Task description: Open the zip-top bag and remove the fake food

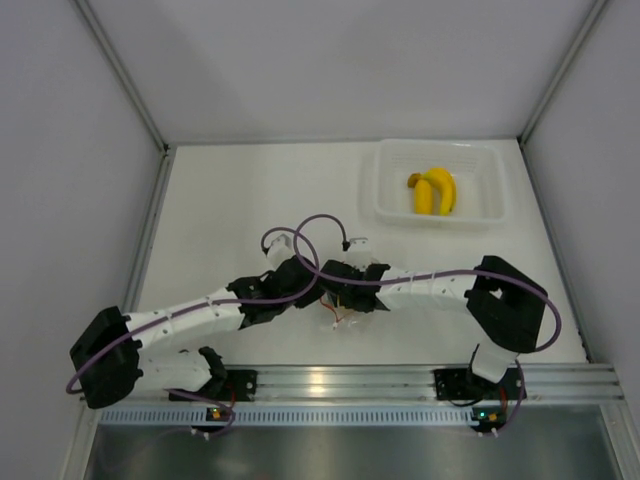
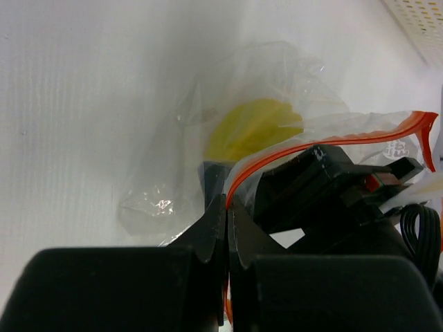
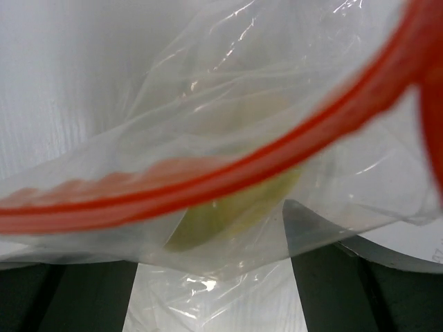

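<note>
The zip-top bag (image 1: 338,316) lies crumpled on the table between my two grippers. In the left wrist view, my left gripper (image 2: 228,202) is shut on the orange-red zipper strip (image 2: 277,155). The yellow-green ridged fruit (image 2: 252,128) shows inside the bag (image 2: 166,187), beyond the strip. In the right wrist view, my right gripper (image 3: 201,242) is open, with the bag (image 3: 228,90) draped across its spread fingers (image 3: 325,277); the fruit (image 3: 228,207) shows through the plastic. The yellow banana bunch (image 1: 434,190) lies in the clear tray at the back right.
The rigid clear tray (image 1: 392,205) stands at the back right of the white table. Grey walls close in the left, right and back sides. The two arms (image 1: 430,288) meet near the table's middle front, with purple cables looping above them.
</note>
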